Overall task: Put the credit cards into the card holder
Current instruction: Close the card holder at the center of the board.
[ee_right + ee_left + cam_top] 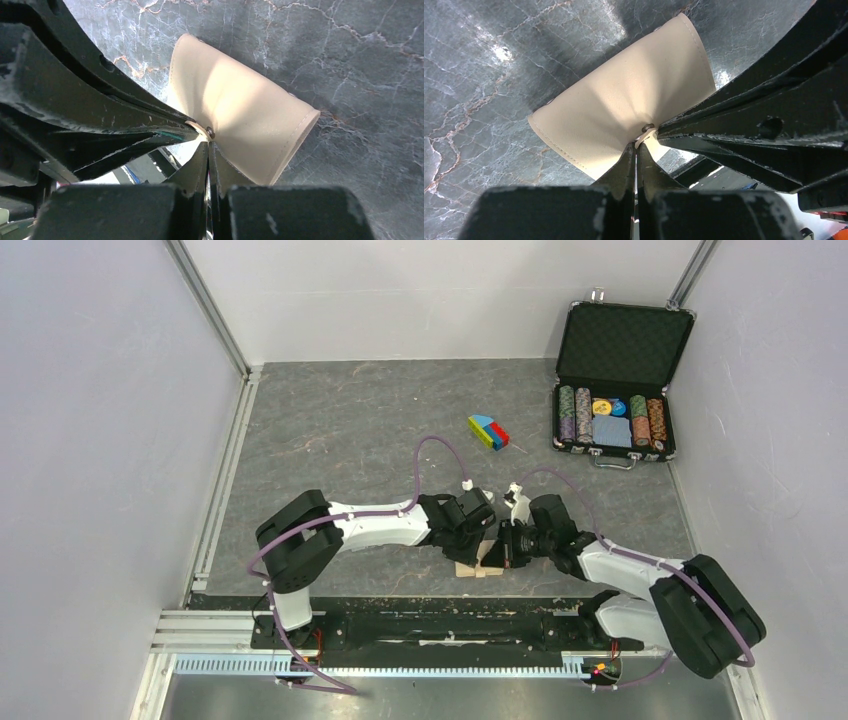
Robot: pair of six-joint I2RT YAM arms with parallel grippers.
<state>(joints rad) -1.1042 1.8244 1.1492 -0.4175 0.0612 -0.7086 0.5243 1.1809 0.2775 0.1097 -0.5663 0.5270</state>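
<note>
Both arms are in tight over the card holder [478, 566], which sits on the grey marbled tabletop [350, 420] near the front edge, right between the two wrists. Jaws of the left arm [380, 523] are together, pinched on a thin edge of the tan flap just below the snap button [648, 128]. Jaws of the right arm [620, 565] are together too, nipping the same corner from the other side, tips almost touching the left's. The holder bows up in a soft arch between them, closed face showing, no pocket panels in sight. The credit cards don't show in any view, so I can't say where they lie. The bowing suggests the leather-like skin is light and floppy: it bends rather than lifts flat, and a hard tug would likely drag the whole thing across the tabletop. The stitched rim by the snap looks like the best hold, with one side pinned while the other peels. The cards should be stiff, thin and slick, so take them by a short edge. The poker-chip case [620, 390] stands well apart at the back right.
</note>
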